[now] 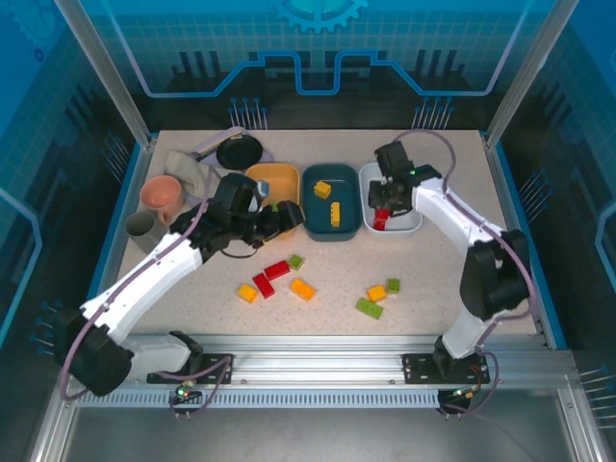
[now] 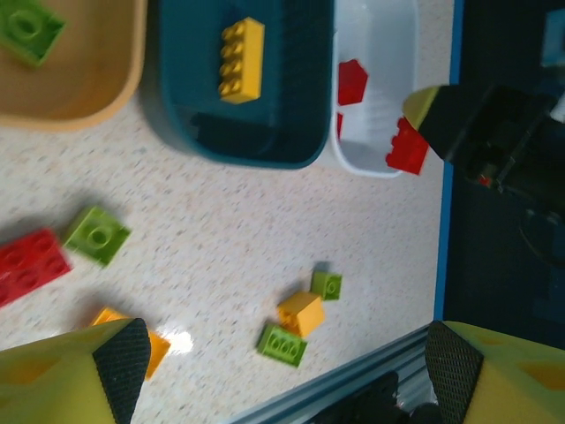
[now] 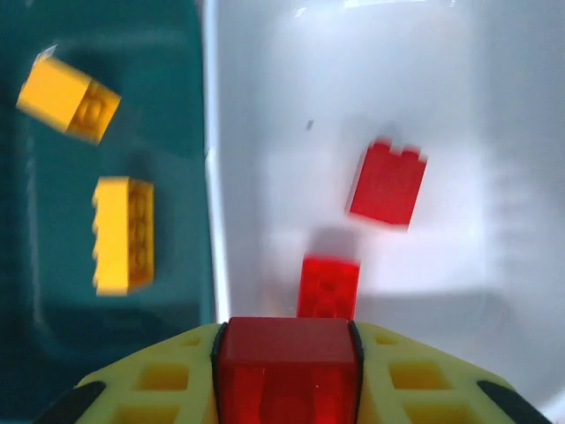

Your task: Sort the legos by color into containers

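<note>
Over the white tray (image 1: 412, 227) at about 1 o'clock on the bench (image 1: 433, 279), your right fingers (image 3: 141, 393) are clamped on a glossy red brick (image 3: 287, 358). Two more red bricks (image 3: 387, 184) lie in the tray beneath, and two yellow bricks (image 3: 124, 234) sit in the dark teal tray (image 1: 316, 219) at its 9 o'clock. Your left fingers (image 2: 115, 353) hang spread wide and empty by the near corner of the orange-yellow tray (image 1: 274, 178), which has one green brick (image 2: 31, 26) in it, and loose bricks (image 1: 277, 269) in red, green and yellow-orange lie scattered toward 6 o'clock.

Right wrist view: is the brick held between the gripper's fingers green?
No, the right gripper is shut on a red brick, above the white tray.
</note>
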`<state>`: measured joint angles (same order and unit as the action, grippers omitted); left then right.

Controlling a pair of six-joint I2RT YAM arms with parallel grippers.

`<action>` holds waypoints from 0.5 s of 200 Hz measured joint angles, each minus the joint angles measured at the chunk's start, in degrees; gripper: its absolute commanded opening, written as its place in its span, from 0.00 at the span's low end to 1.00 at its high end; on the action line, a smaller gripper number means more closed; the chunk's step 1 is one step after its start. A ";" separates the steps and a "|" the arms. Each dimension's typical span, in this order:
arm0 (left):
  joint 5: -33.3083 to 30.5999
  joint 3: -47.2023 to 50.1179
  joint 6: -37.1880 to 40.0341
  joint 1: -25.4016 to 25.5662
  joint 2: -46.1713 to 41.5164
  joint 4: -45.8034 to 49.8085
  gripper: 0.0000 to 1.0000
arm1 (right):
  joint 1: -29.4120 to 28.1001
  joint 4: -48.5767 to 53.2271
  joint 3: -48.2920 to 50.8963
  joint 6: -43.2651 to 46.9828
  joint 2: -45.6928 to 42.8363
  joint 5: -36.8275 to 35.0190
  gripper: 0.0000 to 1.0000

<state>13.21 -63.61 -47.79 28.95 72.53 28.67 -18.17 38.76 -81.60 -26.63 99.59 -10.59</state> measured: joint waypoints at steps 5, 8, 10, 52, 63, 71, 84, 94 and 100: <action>0.09 -1.01 0.13 0.13 1.29 -0.72 0.85 | 1.07 -0.26 -1.70 0.33 2.01 0.79 0.27; 0.15 -1.57 0.13 0.22 1.92 -1.03 0.85 | 1.70 -0.37 -2.71 0.44 3.17 1.29 0.27; 0.20 -1.95 0.15 0.28 2.45 -1.22 0.85 | 2.08 -0.55 -3.45 0.68 4.07 1.57 0.27; 0.37 -9.22 0.39 1.40 11.89 -3.96 0.85 | 5.70 -0.07 -16.55 2.56 19.76 6.45 0.30; 0.35 -10.40 0.39 1.55 13.44 -4.22 0.84 | 5.88 0.79 -20.00 2.78 23.15 7.04 0.33; 0.33 -11.08 0.39 1.62 14.45 -4.37 0.84 | 5.97 1.42 -22.05 2.93 25.18 7.41 0.36; 0.17 -11.69 0.35 1.66 15.50 -4.46 0.84 | 5.97 2.62 -25.03 3.34 27.82 7.87 0.44; 0.11 -12.04 0.35 1.66 15.96 -4.37 0.84 | 5.97 3.48 -26.56 3.43 29.11 8.09 0.52; 0.11 -12.15 0.35 1.68 16.09 -4.31 0.83 | 6.01 3.96 -27.15 3.37 29.46 8.13 0.55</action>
<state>13.32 -75.77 -47.44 30.63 88.62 24.36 -12.16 42.72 -108.75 -23.27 129.05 -2.46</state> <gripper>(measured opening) 0.838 0.482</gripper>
